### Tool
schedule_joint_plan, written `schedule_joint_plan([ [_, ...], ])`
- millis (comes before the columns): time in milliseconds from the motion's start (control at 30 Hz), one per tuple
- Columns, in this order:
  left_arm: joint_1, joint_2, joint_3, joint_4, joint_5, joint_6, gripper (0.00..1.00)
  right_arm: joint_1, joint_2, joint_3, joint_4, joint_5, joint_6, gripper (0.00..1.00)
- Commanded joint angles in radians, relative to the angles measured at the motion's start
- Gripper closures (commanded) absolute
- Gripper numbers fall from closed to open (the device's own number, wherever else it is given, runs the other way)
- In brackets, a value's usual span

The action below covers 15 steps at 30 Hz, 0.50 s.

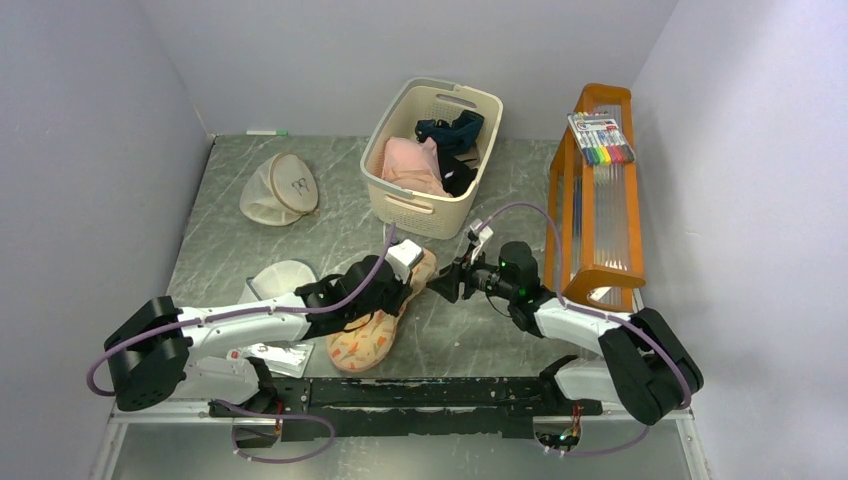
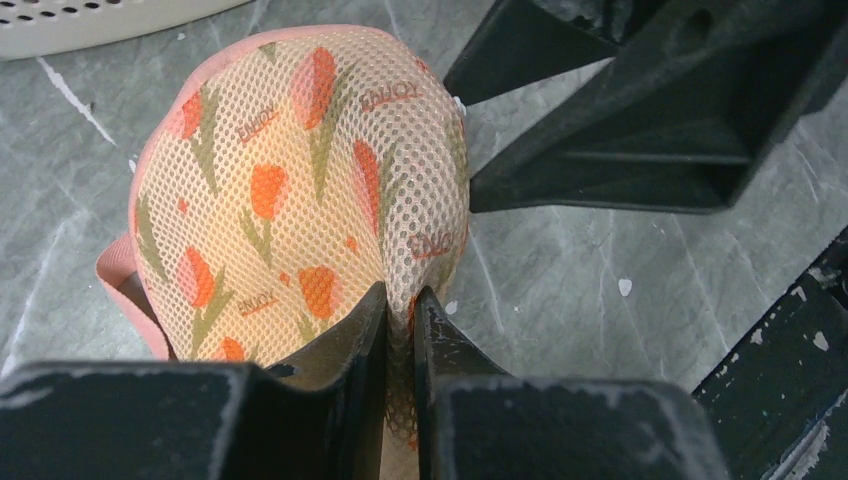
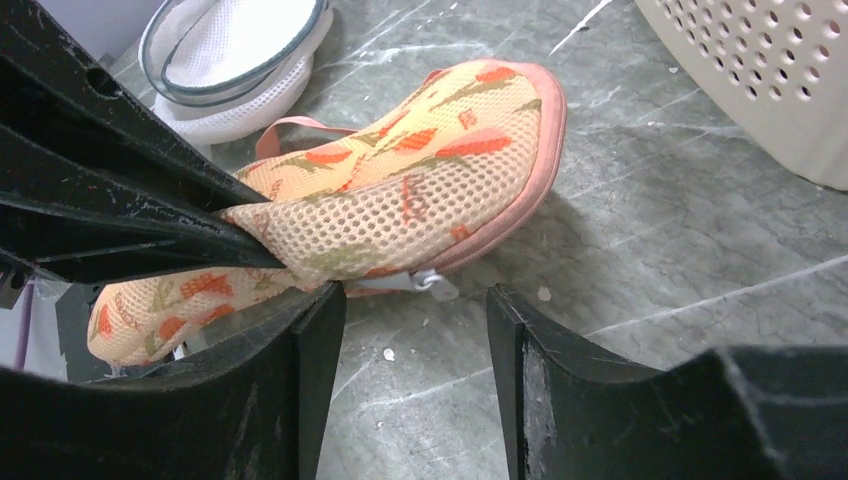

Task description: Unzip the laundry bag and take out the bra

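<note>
The peach-pink laundry bag with orange tulip shapes lies on the table in front of the basket; it also shows in the left wrist view and the right wrist view. My left gripper is shut on a fold of its mesh and lifts that end. My right gripper is open, just in front of the bag's white zip pull, which lies at the pink zip edge between the fingertips. The zip looks shut. The yellow bra is hidden.
A cream basket with a pink garment and a dark navy garment stands behind. A white mesh dome bag lies left of the arm, a beige round bag at the back left, an orange rack at the right.
</note>
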State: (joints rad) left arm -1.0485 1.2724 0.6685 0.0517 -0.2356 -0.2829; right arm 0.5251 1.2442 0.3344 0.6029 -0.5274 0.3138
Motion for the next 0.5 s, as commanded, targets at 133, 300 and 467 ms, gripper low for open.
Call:
schedule_joint_plan([
  [133,0.004,-0.031,-0.017,0.083,0.083,0.040,0.82,-0.069,0.033,-0.041,0.182,-0.096,0.020,0.53],
  [300,0.005,-0.037,-0.017,0.081,0.072,0.049,0.83,-0.078,0.060,-0.063,0.243,-0.154,0.030,0.65],
  [467,0.005,-0.032,0.001,0.061,0.069,0.056,0.84,-0.079,0.127,-0.054,0.305,-0.224,0.047,0.72],
])
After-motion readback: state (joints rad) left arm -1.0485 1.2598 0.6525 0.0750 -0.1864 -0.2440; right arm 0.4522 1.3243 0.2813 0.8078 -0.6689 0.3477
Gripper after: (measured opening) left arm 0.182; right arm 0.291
